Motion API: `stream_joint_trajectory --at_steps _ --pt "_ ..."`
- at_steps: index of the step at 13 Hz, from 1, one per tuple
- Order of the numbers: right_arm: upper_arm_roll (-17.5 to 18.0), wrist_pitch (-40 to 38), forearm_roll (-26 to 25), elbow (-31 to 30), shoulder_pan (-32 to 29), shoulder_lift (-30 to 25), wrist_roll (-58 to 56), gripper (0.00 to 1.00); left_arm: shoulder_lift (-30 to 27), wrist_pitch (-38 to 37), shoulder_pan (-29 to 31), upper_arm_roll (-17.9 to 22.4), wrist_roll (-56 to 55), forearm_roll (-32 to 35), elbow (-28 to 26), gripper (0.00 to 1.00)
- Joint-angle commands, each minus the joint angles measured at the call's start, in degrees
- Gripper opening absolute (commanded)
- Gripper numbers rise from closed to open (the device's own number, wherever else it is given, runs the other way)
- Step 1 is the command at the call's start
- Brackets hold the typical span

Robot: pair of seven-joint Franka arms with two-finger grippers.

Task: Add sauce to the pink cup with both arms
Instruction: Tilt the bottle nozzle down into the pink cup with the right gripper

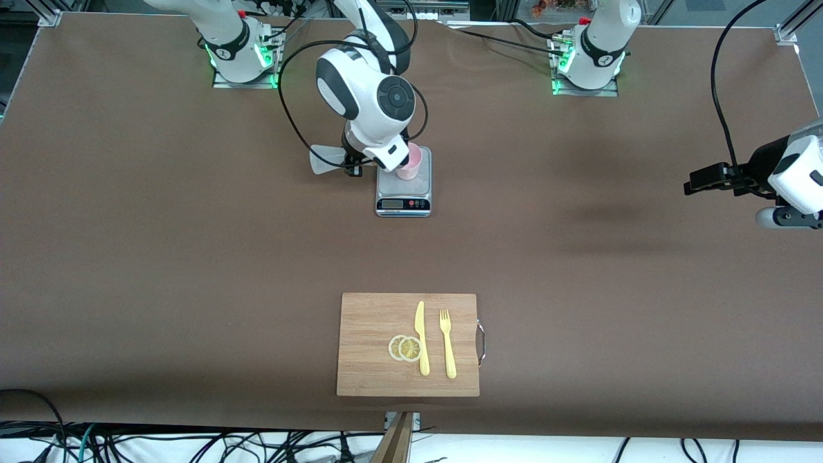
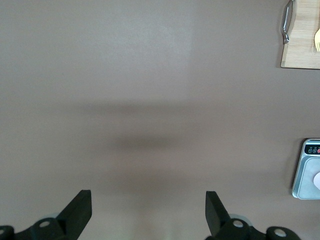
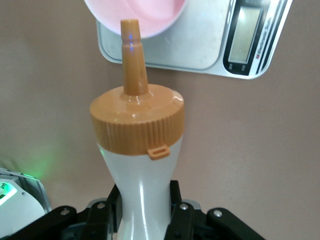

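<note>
From the front we see the right gripper (image 1: 352, 164) over the table just beside the scale (image 1: 403, 193), at its right-arm side, but the arm's white wrist hides most of what it carries. Only the bottle's (image 1: 326, 159) pale base sticks out sideways, so the bottle lies tipped toward the cup (image 1: 410, 161). The cup stands on the scale's platform, half covered by the wrist.

The right wrist view fills in what the front hides: the gripper (image 3: 145, 207) pinches the bottle (image 3: 142, 185) at its narrow waist, fingers (image 3: 107, 210) pressed on both sides. The orange cap (image 3: 137, 125) points its nozzle tip over the cup's (image 3: 155, 12) pink rim, with the scale (image 3: 210, 45) and its display under it. We cannot tell whether any sauce is coming out.

The left arm waits; its gripper (image 1: 704, 177) hangs over bare table toward the left arm's end. The front view shows it only edge-on, while the left wrist view shows its fingers (image 2: 77, 212) spread wide with nothing between them.

Only the front view shows the whole board (image 1: 407, 344), nearer the camera than the scale, bearing two lemon slices (image 1: 405, 348), a knife (image 1: 421, 337) and a fork (image 1: 447, 344). The left wrist view catches just a corner of the board (image 2: 300, 45) and the scale's edge (image 2: 307, 170).
</note>
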Motion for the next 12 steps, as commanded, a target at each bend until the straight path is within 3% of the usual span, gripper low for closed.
stream_joint_trajectory --at_steps 1,8,12 --pt "-0.3 0.1 -1.8 -1.1 1.1 -1.1 3.1 0.16 -0.1 -0.5 0.4 -0.4 1.1 1.4 0.2 1.0" --pt "-0.3 -2.3 -6.5 -0.9 5.9 -1.1 17.0 0.16 -0.1 -0.5 0.4 -0.4 1.1 1.3 0.2 1.0" --pt "-0.3 -3.2 -7.5 -0.8 6.4 -1.1 17.5 0.16 -0.1 -0.5 0.4 -0.4 1.1 1.2 0.2 1.0"
